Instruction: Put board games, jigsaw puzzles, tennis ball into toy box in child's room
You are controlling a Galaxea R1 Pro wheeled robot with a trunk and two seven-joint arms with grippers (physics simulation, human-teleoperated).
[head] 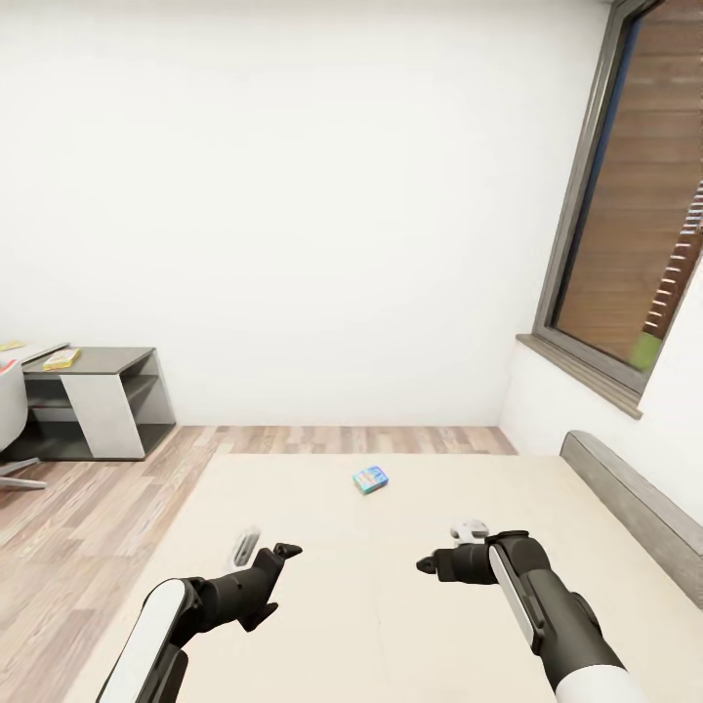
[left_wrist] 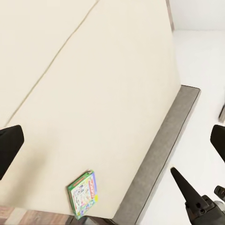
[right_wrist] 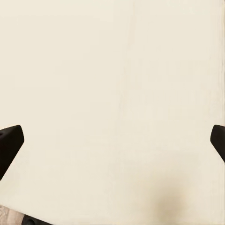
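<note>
Cream bedding covers the bed (head: 410, 586) across the lower head view, with a small blue and green board game (head: 370, 478) lying flat near its far edge. Both arms reach over the bed: the left gripper (head: 281, 555) and the right gripper (head: 430, 564) are both empty. A grey desk (head: 103, 376) stands against the wall, far left. From the left wrist, the board game (left_wrist: 83, 193) lies near the bed's grey frame (left_wrist: 161, 154), fingers (left_wrist: 9, 145) spread wide. From the right wrist, fingers (right_wrist: 9, 143) are spread over bare bedding (right_wrist: 112, 93)
</note>
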